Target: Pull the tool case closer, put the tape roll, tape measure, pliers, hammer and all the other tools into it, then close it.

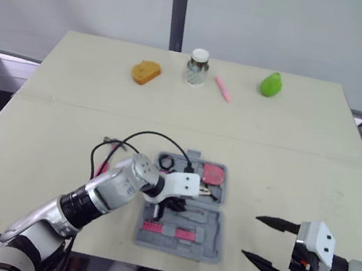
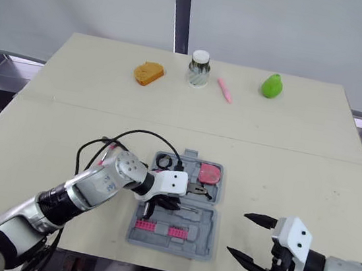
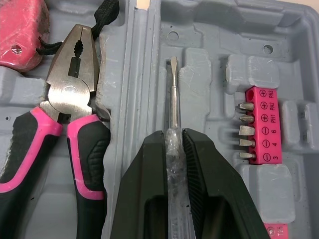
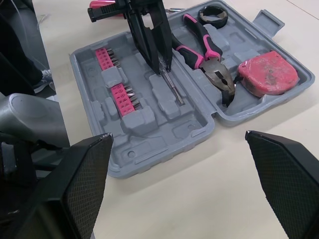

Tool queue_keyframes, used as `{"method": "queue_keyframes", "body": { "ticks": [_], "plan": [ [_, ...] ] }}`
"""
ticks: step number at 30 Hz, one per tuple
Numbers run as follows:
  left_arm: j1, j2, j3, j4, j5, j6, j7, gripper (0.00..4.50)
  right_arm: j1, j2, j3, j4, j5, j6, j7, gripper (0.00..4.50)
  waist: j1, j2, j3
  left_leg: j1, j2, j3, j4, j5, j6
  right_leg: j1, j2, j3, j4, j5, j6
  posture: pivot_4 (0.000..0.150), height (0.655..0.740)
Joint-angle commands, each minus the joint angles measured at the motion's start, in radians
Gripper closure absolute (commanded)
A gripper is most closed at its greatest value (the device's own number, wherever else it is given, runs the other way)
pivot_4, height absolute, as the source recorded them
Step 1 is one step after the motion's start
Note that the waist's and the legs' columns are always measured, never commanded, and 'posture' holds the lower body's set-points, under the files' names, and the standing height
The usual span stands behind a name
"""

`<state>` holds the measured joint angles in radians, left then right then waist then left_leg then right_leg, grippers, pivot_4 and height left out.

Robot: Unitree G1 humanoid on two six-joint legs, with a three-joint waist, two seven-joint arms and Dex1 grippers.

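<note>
The grey tool case [image 1: 206, 243] lies open near the table's front edge. Its far half holds a black tape roll [image 4: 214, 15], pink-and-black pliers [image 3: 75, 74] and a pink tape measure [image 4: 266, 74]. Pink bit holders [image 3: 259, 124] sit in the near half. My left gripper [image 3: 173, 137] hangs over the near half, shut on a clear-handled screwdriver [image 3: 173, 94] whose shaft lies along a moulded slot. A pink-handled tool [image 1: 101, 166] lies left of the case, partly hidden by my arm. My right gripper [image 1: 251, 237] stands open to the right of the case, with nothing in it.
Along the far edge stand an orange object [image 1: 145, 71], a glass jar [image 1: 197, 67], a pink pen [image 1: 223, 88] and a green pear-shaped object [image 1: 271, 84]. A black cable [image 1: 147, 134] loops above my left arm. The table's front edge runs just below the case.
</note>
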<state>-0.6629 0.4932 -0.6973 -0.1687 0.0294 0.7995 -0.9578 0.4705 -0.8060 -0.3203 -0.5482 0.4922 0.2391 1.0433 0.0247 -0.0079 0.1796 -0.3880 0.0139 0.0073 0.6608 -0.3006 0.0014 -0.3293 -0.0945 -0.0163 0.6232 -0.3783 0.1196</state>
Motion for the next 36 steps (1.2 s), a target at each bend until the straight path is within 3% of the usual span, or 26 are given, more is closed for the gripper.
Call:
{"method": "queue_keyframes", "body": {
  "ticks": [1, 3, 8, 20, 23, 26, 36],
  "plan": [
    [-0.013, -0.011, 0.008, 0.0, 0.009, -0.006, 0.0, 4.48, 0.004, 0.006, -0.025, -0.03, 0.013, -0.004, -0.006, 0.0, 0.0, 0.0, 0.0, 0.0, 0.0, 0.0, 0.0, 0.0, 0.0, 0.0, 0.0, 0.0, 0.0, 0.0, 0.0, 0.15, 0.7159],
    [-0.016, -0.02, 0.014, 0.009, 0.005, 0.004, 0.001, 4.48, 0.002, 0.006, -0.023, -0.03, 0.013, -0.005, -0.008, 0.0, 0.0, 0.0, 0.0, 0.0, 0.0, 0.0, 0.0, 0.0, 0.0, 0.0, 0.0, 0.0, 0.0, 0.0, 0.0, 0.15, 0.7159],
    [-0.023, -0.023, 0.048, -0.029, -0.023, 0.057, -0.011, 2.14, 0.001, 0.006, -0.021, -0.031, 0.013, -0.005, -0.011, 0.0, 0.0, 0.0, 0.0, 0.0, 0.0, 0.0, 0.001, 0.0, 0.0, 0.0, 0.0, 0.0, 0.001, 0.0, 0.0, 0.15, 0.7159],
    [0.022, -0.001, 0.224, -0.193, -0.184, 0.231, 0.011, 2.14, -0.003, 0.005, -0.019, -0.026, 0.017, -0.006, -0.007, 0.0, -0.002, 0.0, 0.0, 0.0, 0.0, 0.0, 0.001, 0.0, 0.0, 0.0, 0.0, 0.0, 0.002, 0.0, 0.0, 0.15, 0.7159],
    [0.05, 0.013, 0.25, -0.198, -0.194, 0.213, 0.031, 2.96, -0.005, 0.005, -0.019, -0.025, 0.018, -0.005, -0.007, 0.0, -0.001, 0.0, 0.0, 0.0, 0.0, -0.001, 0.001, 0.0, 0.0, 0.0, -0.001, 0.0, 0.002, 0.0, 0.0, 0.15, 0.7159],
    [0.084, 0.01, 0.286, -0.197, -0.215, 0.173, 0.051, 4.44, -0.009, 0.004, -0.018, -0.022, 0.017, -0.005, -0.007, 0.0, -0.001, 0.0, 0.0, 0.0, 0.0, -0.001, 0.001, 0.0, 0.0, 0.0, -0.001, 0.0, 0.002, 0.0, 0.0, 0.15, 0.7159],
    [0.25, -0.001, 0.33, -0.086, -0.184, -0.285, 0.072, 4.44, -0.008, 0.004, -0.022, -0.025, 0.017, -0.003, -0.008, 0.0, -0.001, 0.0, 0.0, 0.0, 0.0, 0.0, 0.001, 0.0, 0.0, 0.0, -0.001, 0.0, 0.001, 0.0, 0.0, 0.15, 0.7159]
  ]
}}
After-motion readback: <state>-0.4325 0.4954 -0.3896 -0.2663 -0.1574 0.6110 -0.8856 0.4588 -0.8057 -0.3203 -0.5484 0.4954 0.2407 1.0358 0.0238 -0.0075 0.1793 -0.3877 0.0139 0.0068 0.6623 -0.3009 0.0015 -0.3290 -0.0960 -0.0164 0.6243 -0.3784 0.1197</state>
